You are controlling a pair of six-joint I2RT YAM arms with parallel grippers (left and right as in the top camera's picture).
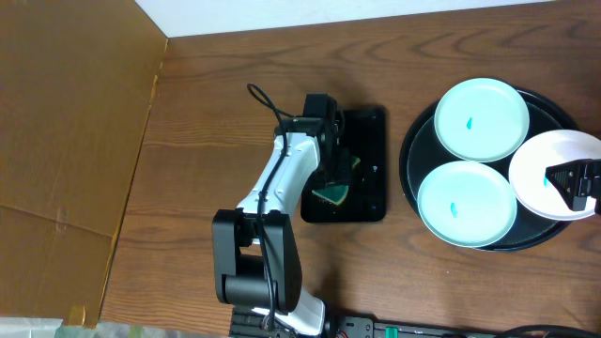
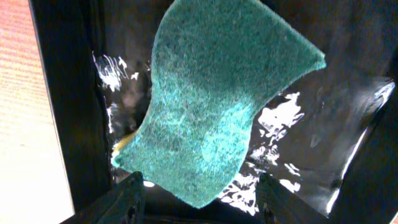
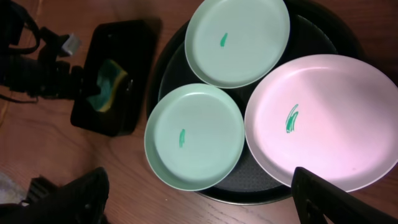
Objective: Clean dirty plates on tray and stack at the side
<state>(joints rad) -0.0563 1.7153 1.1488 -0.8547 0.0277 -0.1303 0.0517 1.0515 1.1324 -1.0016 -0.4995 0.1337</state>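
**Left gripper** [image 2: 202,206]: released. In the left wrist view only the two fingertips [image 2: 132,198] show, along the bottom edge and spread apart. The lower end of the green sponge [image 2: 217,106] lies between them, and contact cannot be confirmed. The sponge fills the middle of that frame. A yellow layer shows at its lower left edge. It lies in the small rectangular tray [image 2: 348,124], whose glossy black floor shows only as glare patches. In the overhead view the left gripper [image 1: 338,164] covers most of the sponge [image 1: 333,194].

**Right gripper** [image 3: 205,208]: released, jaws wide apart, holding nothing. In the right wrist view its fingers are cut off at the lower corners. In the overhead view it sits at the right edge [image 1: 580,180], partly out of frame, above the white plate [image 1: 537,169].

**Plates:** all three rest on the round tray [image 3: 174,65], right of centre in the overhead view.
- Upper mint plate [image 3: 239,40]: top of the frame.
- Lower mint plate [image 3: 196,137]: its outer edge overhangs the tray rim.
- White plate [image 3: 329,118]: right of the frame, tinted pink in the right wrist view.

Each plate carries a green smear near its centre. The white plate's smear shows just beside the gripper's tip in the overhead view.

**Round tray** [image 1: 413,141]: cut off at the right edge.
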